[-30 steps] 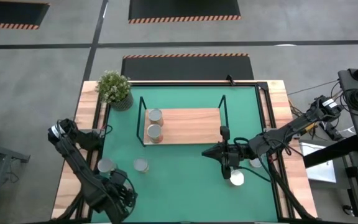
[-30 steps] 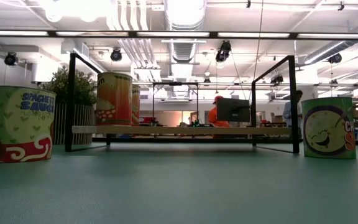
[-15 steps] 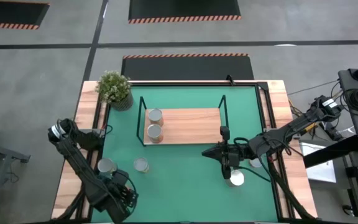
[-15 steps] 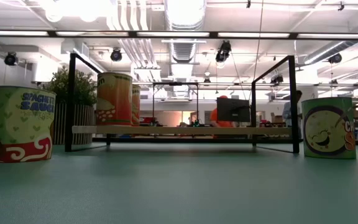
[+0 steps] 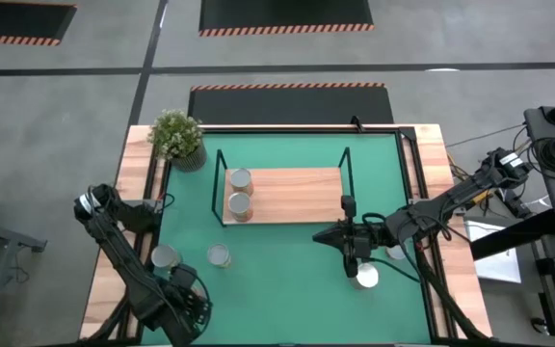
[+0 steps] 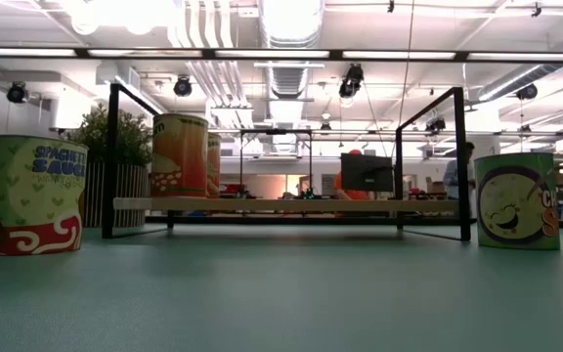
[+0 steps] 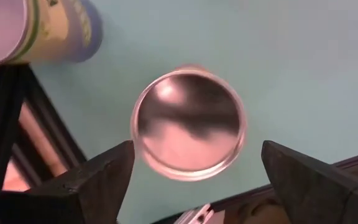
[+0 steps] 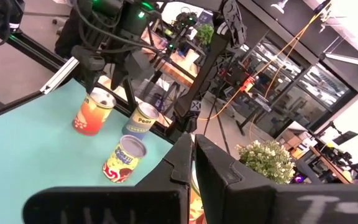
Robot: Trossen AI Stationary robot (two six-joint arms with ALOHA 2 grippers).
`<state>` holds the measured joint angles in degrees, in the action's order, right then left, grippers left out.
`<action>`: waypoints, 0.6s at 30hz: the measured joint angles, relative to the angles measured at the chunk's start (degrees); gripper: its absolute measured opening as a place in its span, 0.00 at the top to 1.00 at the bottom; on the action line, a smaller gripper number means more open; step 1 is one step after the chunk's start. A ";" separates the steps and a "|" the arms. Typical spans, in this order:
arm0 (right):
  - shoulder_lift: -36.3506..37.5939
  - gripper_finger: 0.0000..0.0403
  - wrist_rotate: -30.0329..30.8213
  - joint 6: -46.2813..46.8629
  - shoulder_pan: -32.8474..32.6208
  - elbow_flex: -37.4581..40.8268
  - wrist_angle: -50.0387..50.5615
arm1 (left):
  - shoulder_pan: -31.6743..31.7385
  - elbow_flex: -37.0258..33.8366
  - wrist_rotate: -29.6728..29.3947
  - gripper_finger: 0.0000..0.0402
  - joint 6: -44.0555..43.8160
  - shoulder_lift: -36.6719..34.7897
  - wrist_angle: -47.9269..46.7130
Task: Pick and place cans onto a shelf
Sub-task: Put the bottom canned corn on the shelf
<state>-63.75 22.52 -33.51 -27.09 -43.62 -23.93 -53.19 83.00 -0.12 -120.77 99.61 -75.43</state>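
My left gripper (image 7: 196,149) is open and hovers over a can (image 7: 188,123) that stands upright on the green mat, one finger on each side of its shiny top and touching nothing. The right wrist view shows that gripper (image 8: 101,74) above the orange can (image 8: 93,112); in the high view the left arm (image 5: 181,301) hides this can. My right gripper (image 5: 343,238) is shut and empty, near the shelf's right front post. The shelf (image 5: 287,193) holds two cans (image 5: 241,178) (image 5: 240,204) at its left end. More cans stand on the mat (image 5: 165,256) (image 5: 219,255) (image 5: 366,278).
A potted plant (image 5: 176,137) stands at the table's far left corner. The shelf's black wire posts (image 5: 347,159) rise at its corners. The board's right part (image 5: 306,193) and the mat between the two arms (image 5: 277,280) are bare. People move in the room behind (image 6: 355,171).
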 joint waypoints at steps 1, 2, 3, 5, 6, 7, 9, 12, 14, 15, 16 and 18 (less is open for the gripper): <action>0.00 0.98 0.00 0.01 0.00 0.00 0.03 | 0.00 -0.13 0.63 0.15 0.02 0.00 -0.10; 0.00 0.98 0.00 0.01 0.00 0.00 0.03 | 0.00 -0.24 0.68 0.14 0.00 0.00 -0.28; 0.00 0.98 0.00 0.01 0.00 0.00 0.03 | -0.02 -0.26 0.67 0.13 0.00 0.18 -0.78; 0.00 0.98 0.00 0.01 0.00 0.00 0.05 | 0.00 -0.28 0.65 0.11 0.03 0.42 -2.05; 0.00 0.98 0.00 0.04 0.00 0.00 0.05 | 0.00 -0.28 0.57 0.11 0.13 0.54 -2.40; 0.00 0.98 0.00 0.04 0.00 0.00 0.05 | 0.00 -0.28 0.25 0.10 0.25 0.73 -2.50; 0.00 0.98 0.00 0.05 0.00 0.00 0.10 | 0.00 -0.28 -0.84 0.10 0.46 1.01 -2.19; 0.00 0.98 0.00 0.50 0.00 0.00 0.11 | 0.00 -0.28 -2.44 0.10 0.48 1.20 -1.54; 0.00 0.98 0.00 0.50 0.00 0.00 0.12 | 0.03 -0.28 -2.81 0.10 0.38 1.34 -1.12; 0.00 0.98 0.00 0.51 0.00 0.00 0.13 | 0.04 -0.28 -2.88 0.10 0.33 1.38 -1.25; 0.00 0.98 0.00 0.52 0.00 0.00 0.15 | 0.04 -0.28 -2.91 0.10 0.31 1.38 -1.23; 0.00 0.98 0.00 0.55 0.00 0.00 0.33 | 0.02 -0.28 -2.97 0.10 0.28 1.35 -1.22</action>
<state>-63.75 22.52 -32.96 -27.09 -43.62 -23.60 -53.16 82.72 -3.09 -120.49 100.96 -76.65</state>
